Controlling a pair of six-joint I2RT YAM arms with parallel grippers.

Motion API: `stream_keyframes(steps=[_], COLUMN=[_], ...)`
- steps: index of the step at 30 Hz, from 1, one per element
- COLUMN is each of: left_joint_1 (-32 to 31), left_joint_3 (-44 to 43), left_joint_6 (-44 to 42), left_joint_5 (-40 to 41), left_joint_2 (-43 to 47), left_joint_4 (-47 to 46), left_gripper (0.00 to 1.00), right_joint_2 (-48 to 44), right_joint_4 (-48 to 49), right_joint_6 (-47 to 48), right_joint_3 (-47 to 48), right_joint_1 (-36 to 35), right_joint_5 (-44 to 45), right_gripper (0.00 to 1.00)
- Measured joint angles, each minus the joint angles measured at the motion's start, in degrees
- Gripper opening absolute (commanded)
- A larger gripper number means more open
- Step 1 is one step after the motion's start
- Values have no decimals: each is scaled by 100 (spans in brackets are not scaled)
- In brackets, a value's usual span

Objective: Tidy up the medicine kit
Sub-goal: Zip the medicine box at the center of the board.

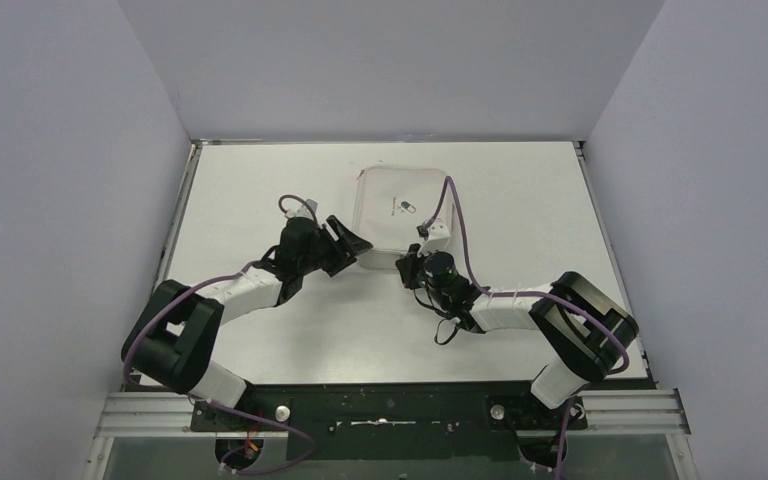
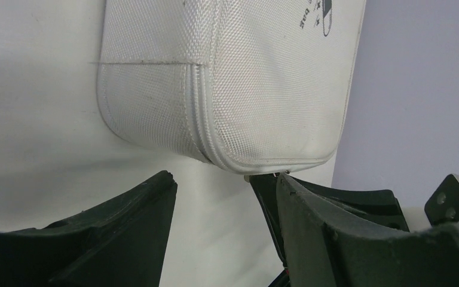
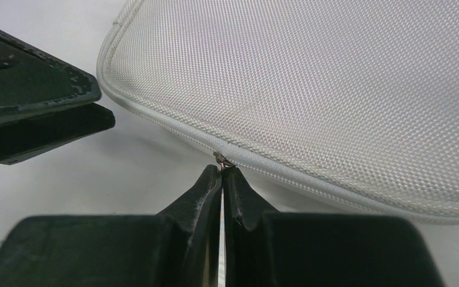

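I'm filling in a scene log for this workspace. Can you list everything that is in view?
medicine kit: one, white woven fabric with a small dark pill logo, at the far middle of the table, zip closed as far as can be seen
zip pull: one, metallic, on the kit's near edge
table: one, white, under everything
walls: pale grey, on the left, far and right sides
left arm: one, black and white, reaching to the kit's near left corner
right arm: one, black and white, reaching to the kit's near edge
left hand: one, black, open, beside the kit's corner
right hand: one, black, shut on the zip pull
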State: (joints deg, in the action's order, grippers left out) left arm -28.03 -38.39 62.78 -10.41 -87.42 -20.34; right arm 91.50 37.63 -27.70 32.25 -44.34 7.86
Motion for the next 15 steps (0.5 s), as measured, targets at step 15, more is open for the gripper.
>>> stream_keyframes(steps=[15], left_joint_1=[-323], left_joint_3=[-404], left_joint_6=[212], left_joint_5=[376], left_joint_2=[-833], left_joint_4=[-426], left_gripper=[41], right_joint_2=[101], right_joint_4=[210], right_joint_6=[7], right_joint_3=[-2], right_joint_1=[-17], right_joint_5=[15], right_gripper=[0])
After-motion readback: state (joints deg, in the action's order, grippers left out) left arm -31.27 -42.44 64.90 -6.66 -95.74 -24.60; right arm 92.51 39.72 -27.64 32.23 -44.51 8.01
